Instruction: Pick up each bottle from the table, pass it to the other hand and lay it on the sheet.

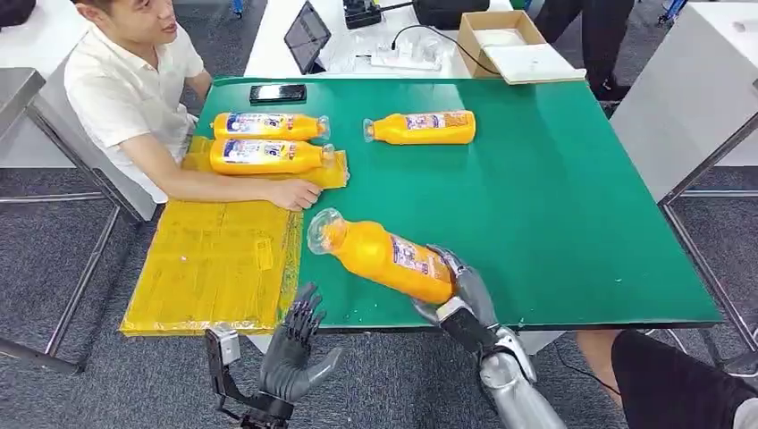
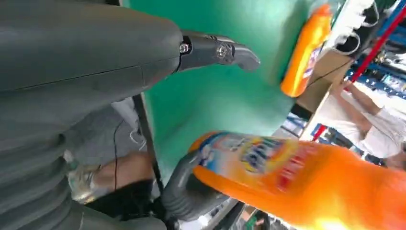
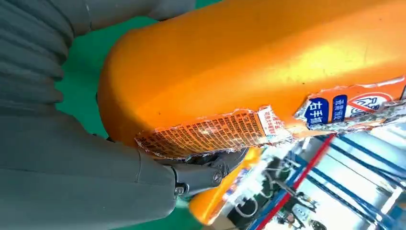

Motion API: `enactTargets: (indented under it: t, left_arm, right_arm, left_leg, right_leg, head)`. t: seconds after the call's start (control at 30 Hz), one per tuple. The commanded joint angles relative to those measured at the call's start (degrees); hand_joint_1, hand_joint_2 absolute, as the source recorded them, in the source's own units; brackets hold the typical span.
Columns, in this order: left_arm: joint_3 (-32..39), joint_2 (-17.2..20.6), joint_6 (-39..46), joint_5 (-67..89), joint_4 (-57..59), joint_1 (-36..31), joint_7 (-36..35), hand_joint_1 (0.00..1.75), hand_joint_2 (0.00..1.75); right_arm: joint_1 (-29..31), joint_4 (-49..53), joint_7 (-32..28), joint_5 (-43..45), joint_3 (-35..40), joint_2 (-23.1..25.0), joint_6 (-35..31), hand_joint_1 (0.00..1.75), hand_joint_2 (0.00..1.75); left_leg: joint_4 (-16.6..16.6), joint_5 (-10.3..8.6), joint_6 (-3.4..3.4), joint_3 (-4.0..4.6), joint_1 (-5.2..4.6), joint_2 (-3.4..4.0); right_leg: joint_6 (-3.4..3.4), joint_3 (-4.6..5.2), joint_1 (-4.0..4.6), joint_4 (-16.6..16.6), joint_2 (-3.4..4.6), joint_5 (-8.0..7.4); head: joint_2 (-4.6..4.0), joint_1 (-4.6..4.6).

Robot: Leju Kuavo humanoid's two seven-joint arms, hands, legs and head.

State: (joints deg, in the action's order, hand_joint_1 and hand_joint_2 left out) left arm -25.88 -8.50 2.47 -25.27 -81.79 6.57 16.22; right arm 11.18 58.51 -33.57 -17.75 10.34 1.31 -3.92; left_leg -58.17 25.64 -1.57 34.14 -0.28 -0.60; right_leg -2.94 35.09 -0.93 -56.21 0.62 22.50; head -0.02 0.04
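**Handover step: bottle lifted, left hand waiting**

Head view: left hand (image 1: 295, 353) open at near edge; right hand (image 1: 459, 295) grips orange plastic bottle (image 1: 384, 255) by base above green table (image 1: 572, 206). Right wrist view: fingers wrap bottle. Next, likely bring bottle leftward to left hand, then yellow sheet (image 1: 214, 264).

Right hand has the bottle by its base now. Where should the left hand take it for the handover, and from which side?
Take the held bottle around its bare orange body between the label and the clear cap, coming from the robot's left. The right hand wraps the base, and the cap end points toward the open left hand, so that stretch looks free. The tapering neck probably gives a poorer hold.
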Motion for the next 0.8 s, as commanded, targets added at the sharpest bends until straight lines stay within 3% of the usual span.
enactTargets:
  t: [0.03,0.17,0.5,0.7,0.8]
  left_arm:
    - [-2.0,1.2,3.2,9.6,-1.1,-2.7,3.9,0.0,1.75]
    - [-0.8,-0.9,6.5,15.8,-3.1,-3.8,9.1,0.0,1.75]
    - [3.1,-4.2,9.5,17.6,-2.0,-5.8,11.2,0.0,1.75]
    - [3.7,-4.5,12.3,17.7,-5.9,-6.2,15.1,0.0,1.75]
    - [3.1,-3.8,8.4,13.1,-5.6,-6.9,12.9,0.0,1.75]
  right_arm:
    - [2.4,-3.4,-0.2,0.7,7.8,4.3,1.3,1.75,1.75]
    - [3.2,-6.6,-0.5,-2.4,14.9,6.7,2.8,1.75,1.75]
    - [4.3,-7.9,-0.7,-2.1,24.0,9.4,3.1,1.75,1.75]
    - [5.4,-11.2,-0.2,-1.5,27.1,9.8,3.8,1.75,1.75]
    - [5.7,-11.8,-0.6,-0.9,28.5,10.0,3.9,1.75,1.75]
  left_leg:
    - [0.0,0.04,0.11,-0.11,0.07,0.1]
    - [0.0,0.09,0.12,-0.16,0.1,0.24]
    - [0.0,0.0,0.08,-0.02,0.07,0.1]
    - [0.0,0.04,0.11,-0.12,0.09,0.09]
    - [0.0,0.02,0.1,-0.09,0.09,0.02]
  right_leg:
    - [0.11,-0.07,0.08,0.0,0.03,0.03]
    - [0.14,-0.12,0.11,0.0,0.17,0.04]
    - [0.08,-0.01,0.06,0.0,0.07,0.0]
    - [0.13,-0.11,0.09,0.0,0.02,0.04]
    - [0.12,-0.1,0.09,0.0,-0.04,0.04]
  head:
    - [0.0,0.0]
    - [0.0,0.0]
    - [0.0,0.02]
    - [0.0,0.0]
    - [0.0,0.0]
